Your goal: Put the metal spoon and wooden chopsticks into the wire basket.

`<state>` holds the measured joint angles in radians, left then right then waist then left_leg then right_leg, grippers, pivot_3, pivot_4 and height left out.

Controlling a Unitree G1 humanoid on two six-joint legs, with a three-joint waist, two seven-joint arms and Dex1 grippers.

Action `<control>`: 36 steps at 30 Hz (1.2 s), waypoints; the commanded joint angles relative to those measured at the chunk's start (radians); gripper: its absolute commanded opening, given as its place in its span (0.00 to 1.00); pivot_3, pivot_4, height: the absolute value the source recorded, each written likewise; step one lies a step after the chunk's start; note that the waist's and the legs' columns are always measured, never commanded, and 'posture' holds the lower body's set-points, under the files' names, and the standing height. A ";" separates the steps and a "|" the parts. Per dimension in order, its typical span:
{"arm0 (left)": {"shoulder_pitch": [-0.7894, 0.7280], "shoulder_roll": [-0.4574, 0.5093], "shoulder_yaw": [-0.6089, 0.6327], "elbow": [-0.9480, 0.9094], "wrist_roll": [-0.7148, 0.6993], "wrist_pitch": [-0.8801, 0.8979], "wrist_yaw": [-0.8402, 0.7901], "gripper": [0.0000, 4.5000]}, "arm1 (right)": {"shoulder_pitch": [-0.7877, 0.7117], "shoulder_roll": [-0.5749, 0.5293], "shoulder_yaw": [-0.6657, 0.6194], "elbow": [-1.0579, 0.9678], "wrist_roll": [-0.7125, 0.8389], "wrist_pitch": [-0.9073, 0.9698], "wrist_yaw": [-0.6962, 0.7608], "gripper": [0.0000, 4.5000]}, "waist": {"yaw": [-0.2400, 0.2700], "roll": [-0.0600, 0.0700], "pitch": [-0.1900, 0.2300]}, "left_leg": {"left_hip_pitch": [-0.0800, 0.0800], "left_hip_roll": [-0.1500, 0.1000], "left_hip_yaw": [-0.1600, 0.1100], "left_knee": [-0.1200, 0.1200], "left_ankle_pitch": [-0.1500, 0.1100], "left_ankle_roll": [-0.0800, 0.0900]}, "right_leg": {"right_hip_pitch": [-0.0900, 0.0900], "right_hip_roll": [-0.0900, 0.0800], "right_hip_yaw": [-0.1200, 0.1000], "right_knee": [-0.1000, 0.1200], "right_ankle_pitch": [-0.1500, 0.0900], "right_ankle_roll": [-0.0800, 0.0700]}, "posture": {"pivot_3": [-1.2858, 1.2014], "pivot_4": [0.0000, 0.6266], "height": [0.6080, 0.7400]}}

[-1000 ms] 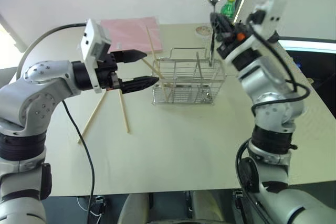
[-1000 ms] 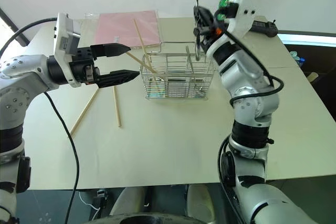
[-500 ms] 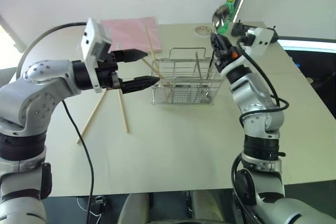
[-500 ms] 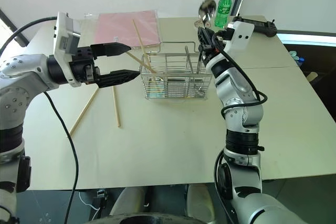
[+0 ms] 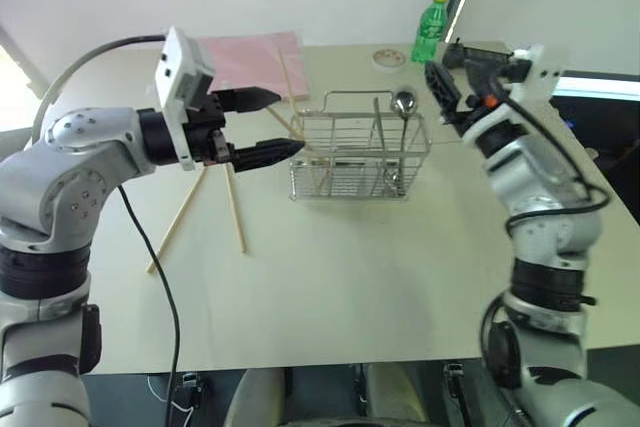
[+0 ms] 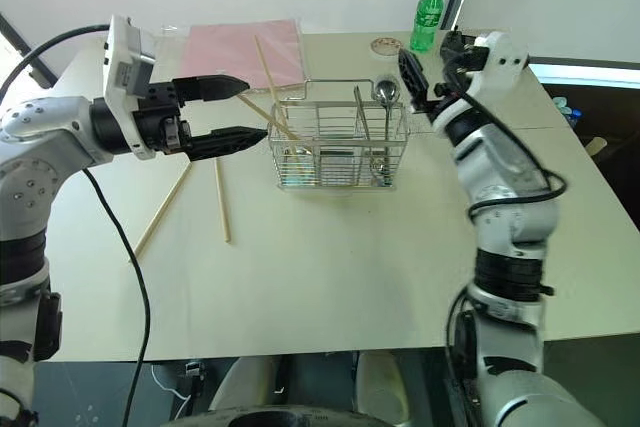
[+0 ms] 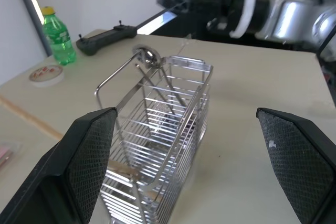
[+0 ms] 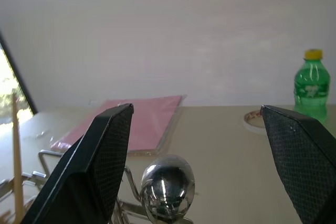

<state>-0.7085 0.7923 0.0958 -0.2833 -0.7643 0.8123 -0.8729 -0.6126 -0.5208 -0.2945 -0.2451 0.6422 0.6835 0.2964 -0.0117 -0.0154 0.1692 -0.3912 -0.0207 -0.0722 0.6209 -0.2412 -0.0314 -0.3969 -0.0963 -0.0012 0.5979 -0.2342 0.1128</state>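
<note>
The wire basket (image 5: 352,169) stands in the middle of the table. The metal spoon (image 5: 404,103) stands upright in its right end, bowl up above the rim, and nothing holds it. A few wooden chopsticks (image 5: 290,87) lean out of the basket's left end, and two more wooden chopsticks (image 5: 234,211) lie flat on the table to its left. My left gripper (image 5: 288,123) hovers open just left of the basket, level with its rim. My right gripper (image 8: 197,108) is open and empty, right of and slightly above the spoon's bowl (image 8: 168,184).
A flat pink folder (image 5: 250,51) lies at the back left. A green bottle (image 5: 430,15) and a small round lid (image 5: 388,57) stand at the back behind the basket. A black device (image 7: 107,38) rests near the table's far right edge.
My right gripper lowered the spoon from high above the basket down into its right end, then opened and let go. The gripper then drew off to the right. My left gripper stayed put.
</note>
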 commanded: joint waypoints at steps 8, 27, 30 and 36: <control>0.048 0.118 0.102 0.097 0.096 -0.063 -0.014 1.00 | 0.095 -0.482 -0.146 -0.242 0.382 0.260 0.508 0.88 | -0.002 -0.001 0.000 | 0.001 0.001 0.000 -0.002 -0.001 0.001 | 0.000 0.000 -0.001 -0.001 0.000 0.000 | 0.52 0.24 0.86; -0.017 0.025 -0.159 0.535 0.485 -0.007 0.148 1.00 | 0.310 -0.426 -0.121 -0.445 0.508 0.243 0.337 0.88 | 0.024 -0.005 0.000 | -0.002 0.001 0.002 0.001 -0.001 0.001 | -0.001 -0.002 0.000 -0.003 0.000 0.000 | 0.52 0.24 0.86; -0.048 -0.001 -0.194 0.625 0.535 -0.063 0.129 1.00 | 0.316 -0.422 -0.121 -0.463 0.531 0.240 0.303 0.88 | 0.024 -0.005 0.000 | -0.002 0.001 0.001 0.001 -0.001 0.001 | -0.001 -0.002 -0.001 -0.003 0.000 0.000 | 0.52 0.24 0.86; -0.148 -0.056 -0.213 0.901 0.622 -0.167 0.132 1.00 | 0.389 -0.399 -0.160 -0.534 0.591 0.225 0.198 0.88 | 0.024 -0.006 -0.001 | -0.002 0.001 0.001 0.001 -0.001 0.001 | -0.001 -0.002 -0.001 -0.003 0.000 0.000 | 0.52 0.24 0.86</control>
<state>-0.8196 0.7355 -0.1224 0.5837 -0.1722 0.6831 -0.7379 -0.2274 -0.9222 -0.4115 -0.7443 1.2032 0.9359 0.5195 0.0127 -0.0213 0.1686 -0.3928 -0.0194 -0.0710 0.6215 -0.2419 -0.0307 -0.3974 -0.0987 -0.0018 0.5946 -0.2344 0.1126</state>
